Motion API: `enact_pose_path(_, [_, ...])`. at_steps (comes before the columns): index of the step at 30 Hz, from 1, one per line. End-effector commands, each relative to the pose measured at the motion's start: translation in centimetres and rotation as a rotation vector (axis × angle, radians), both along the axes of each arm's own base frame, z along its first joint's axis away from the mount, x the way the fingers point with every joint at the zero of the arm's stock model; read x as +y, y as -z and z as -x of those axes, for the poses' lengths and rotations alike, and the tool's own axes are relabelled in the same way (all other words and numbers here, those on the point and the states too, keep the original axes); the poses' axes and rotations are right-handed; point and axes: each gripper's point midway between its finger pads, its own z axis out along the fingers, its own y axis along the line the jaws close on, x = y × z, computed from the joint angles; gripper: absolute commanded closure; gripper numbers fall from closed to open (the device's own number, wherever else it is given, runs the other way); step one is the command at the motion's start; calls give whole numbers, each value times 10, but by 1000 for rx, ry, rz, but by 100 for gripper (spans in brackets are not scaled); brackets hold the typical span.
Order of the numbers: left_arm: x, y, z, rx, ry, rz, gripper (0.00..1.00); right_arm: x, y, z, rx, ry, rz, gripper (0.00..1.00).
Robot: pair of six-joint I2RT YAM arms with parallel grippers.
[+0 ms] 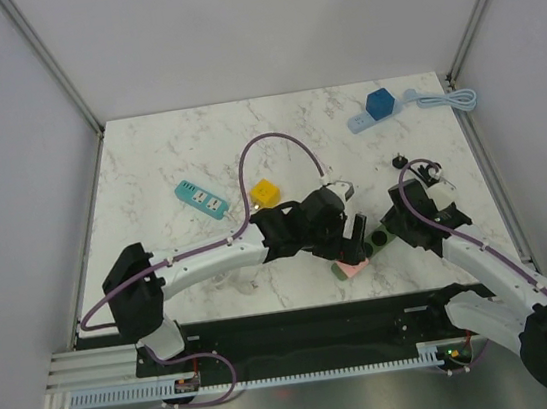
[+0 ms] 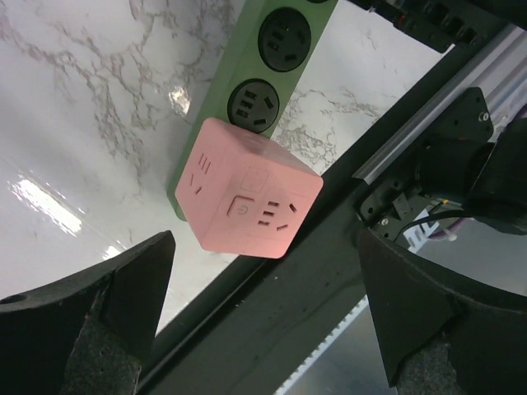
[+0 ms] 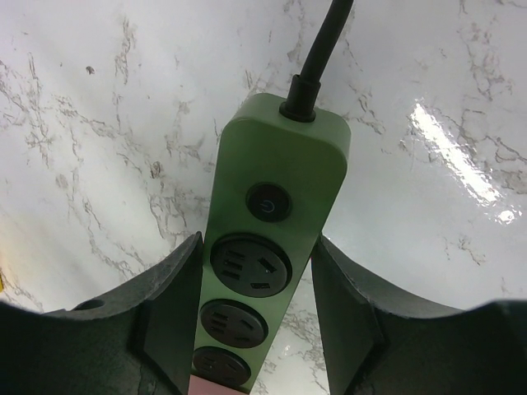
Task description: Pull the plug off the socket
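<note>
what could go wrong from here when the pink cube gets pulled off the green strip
The left hand is open wide around the pink cube, not touching it; closing off-centre could slip on its smooth faces.
The right hand grips the green strip; a loosening hold may let the strip lift with the cube.
The cube sits by the near edge of the table; it might drop off once freed.

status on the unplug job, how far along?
Done: the right gripper is clamped across the green power strip, bracing it on the table. In hand: the left gripper is open, with a finger on either side of the pink cube plug, neither touching it. Left: close on the cube and pull it. It sits plugged into the strip's end, so no separation yet.
</note>
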Motion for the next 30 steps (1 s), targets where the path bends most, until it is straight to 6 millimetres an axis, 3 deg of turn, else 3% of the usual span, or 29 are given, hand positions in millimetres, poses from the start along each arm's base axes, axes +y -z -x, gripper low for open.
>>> enact_pose_path(1, [-6, -8, 9, 152, -118, 50, 0, -4, -26, -18, -110, 50, 0, 93])
enact_pose_path(6, [-23, -19, 3, 9, 84, 49, 5, 0, -21, -20, -104, 11, 4, 92])
enact_pose_path(12, [-11, -10, -12, -262, 294, -51, 4, 12, -18, -22, -84, -65, -10, 92])
enact_pose_path(17, [-13, -5, -8, -386, 412, -85, 4, 17, -16, -21, -71, -93, -29, 92])
enact_pose_path(22, [-26, 16, 4, -436, 478, -150, 3, 20, -16, -22, -66, -99, -44, 91])
enact_pose_path(30, [-26, 45, 1, -440, 460, -238, 6, 21, -12, -20, -57, -101, -78, 91])
